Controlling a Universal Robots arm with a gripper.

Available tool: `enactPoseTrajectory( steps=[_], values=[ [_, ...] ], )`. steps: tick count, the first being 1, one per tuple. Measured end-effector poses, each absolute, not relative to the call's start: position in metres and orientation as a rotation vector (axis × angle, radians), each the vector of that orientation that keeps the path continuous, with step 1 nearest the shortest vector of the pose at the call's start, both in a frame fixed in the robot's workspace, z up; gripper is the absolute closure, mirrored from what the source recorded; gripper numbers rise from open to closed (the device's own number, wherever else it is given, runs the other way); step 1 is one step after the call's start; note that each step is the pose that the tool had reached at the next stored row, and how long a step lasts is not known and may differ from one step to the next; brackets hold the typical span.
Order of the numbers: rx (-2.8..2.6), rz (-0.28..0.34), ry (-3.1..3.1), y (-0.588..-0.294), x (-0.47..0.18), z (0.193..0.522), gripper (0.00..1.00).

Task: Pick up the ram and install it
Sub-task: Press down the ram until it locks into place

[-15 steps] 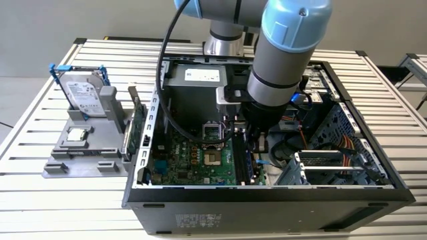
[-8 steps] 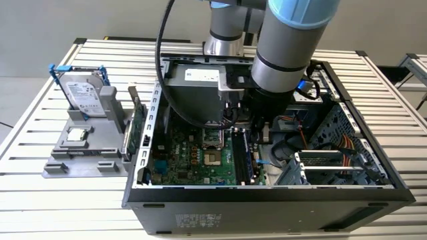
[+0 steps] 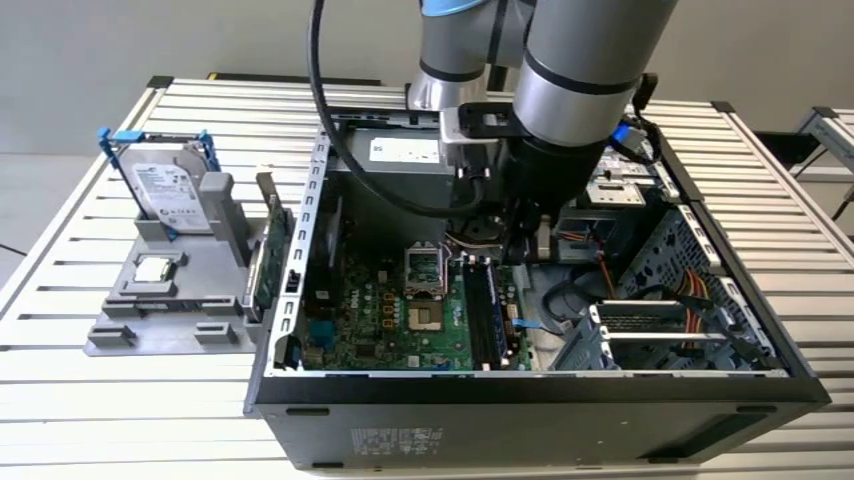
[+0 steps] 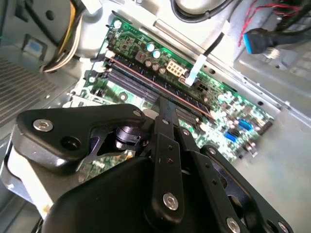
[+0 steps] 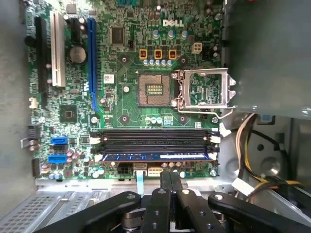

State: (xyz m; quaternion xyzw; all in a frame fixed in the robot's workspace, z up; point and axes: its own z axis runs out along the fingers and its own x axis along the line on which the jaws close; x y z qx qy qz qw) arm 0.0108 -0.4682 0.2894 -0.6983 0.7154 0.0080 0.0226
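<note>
**Ram sits in its slot, fingers closed above it**

You can see the ram [image 5: 155,156] in the first wrist view as a long, thin stick lying edge-up in the memory slot nearest the case wall. Its top shows a bluish strip with pale markings. A white latch [image 5: 98,157] stands at one end and another at the far end. Beside it run three bare slots [image 5: 155,138], black, straight and ribbed. In the exterior view the ram [image 3: 486,310] is a dark narrow line on the motherboard [image 3: 400,320], just below the arm.

Your gripper [image 5: 169,174] hangs just above the board's edge, near the ram but apart from it. Its two flat black fingers [image 5: 165,182] are pressed together with no gap, and you can see nothing between them. The second wrist view shows the same gripper [image 4: 164,104]: matte black links, silver screw heads, narrow tips closed.

The motherboard is glossy green, studded with small round capacitors. The processor socket [image 5: 154,90] is a square of fine gold contacts, with its shiny metal frame [image 5: 204,90] swung open next to it.

Outside the black steel case [image 3: 534,400], on the slatted metal table [image 3: 80,400], a grey plastic holder [image 3: 174,325] carries a hard drive [image 3: 174,195] standing upright, a small square silver chip [image 3: 156,268] and a green expansion card [image 3: 274,260].
</note>
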Motion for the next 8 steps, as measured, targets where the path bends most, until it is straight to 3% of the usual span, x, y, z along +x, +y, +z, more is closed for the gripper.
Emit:
enactPoseTrajectory(
  steps=[8],
  values=[
    [-2.163, 0.025, 2.216, -0.468, 0.011, 0.326, 1.00]
  ],
)
